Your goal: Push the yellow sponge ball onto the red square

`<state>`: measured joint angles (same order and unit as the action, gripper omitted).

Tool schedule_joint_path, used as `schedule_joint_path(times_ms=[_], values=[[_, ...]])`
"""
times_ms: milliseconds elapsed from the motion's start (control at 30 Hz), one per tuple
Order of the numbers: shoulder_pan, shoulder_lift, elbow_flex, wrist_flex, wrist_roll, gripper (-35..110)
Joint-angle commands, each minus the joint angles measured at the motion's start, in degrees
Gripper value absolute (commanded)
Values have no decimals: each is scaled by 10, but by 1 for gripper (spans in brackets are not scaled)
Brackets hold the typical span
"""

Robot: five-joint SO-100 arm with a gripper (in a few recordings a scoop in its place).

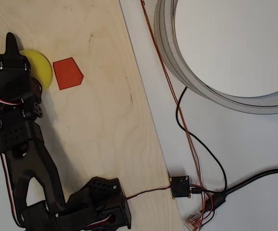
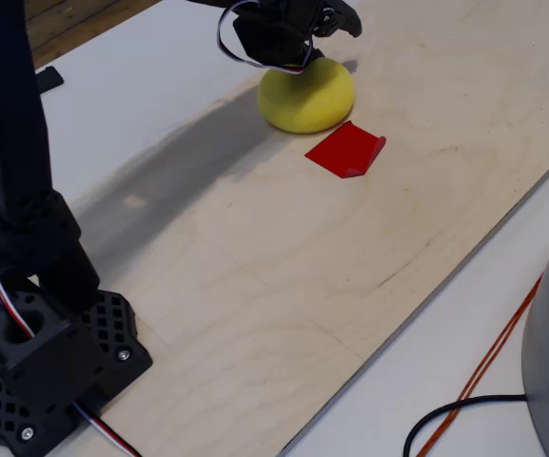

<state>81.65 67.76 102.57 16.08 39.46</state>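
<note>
- The yellow sponge ball lay on the light wooden board, at its far left in the overhead view, partly covered by the black arm.
- In the fixed view the ball sat at the far end of the board, with the arm's head directly above and partly in front of it.
- The red square lay flat on the board just right of the ball in the overhead view, very close to it; whether the two touched could not be told from above.
- In the fixed view the red square sat just nearer and to the right of the ball, one edge curled up a little, with a thin strip of wood visible between it and the ball.
- The gripper pointed toward the far edge of the board in the overhead view, over the ball's left side; its fingers appeared as one dark tapering shape, so whether they were spread or pressed together could not be told.
- In the fixed view the gripper was cut by the top edge, and the finger state could not be read there either.
- The arm's base stood at the near left of the board.
- Right of the board, on the white table, lay a grey ring, black and orange cables and a small black module.
</note>
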Motion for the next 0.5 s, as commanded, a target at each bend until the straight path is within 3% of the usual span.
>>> schedule_joint_path(times_ms=[0,467], values=[[10,41,26,2,-8,19],[27,94,22,3,-62,19]])
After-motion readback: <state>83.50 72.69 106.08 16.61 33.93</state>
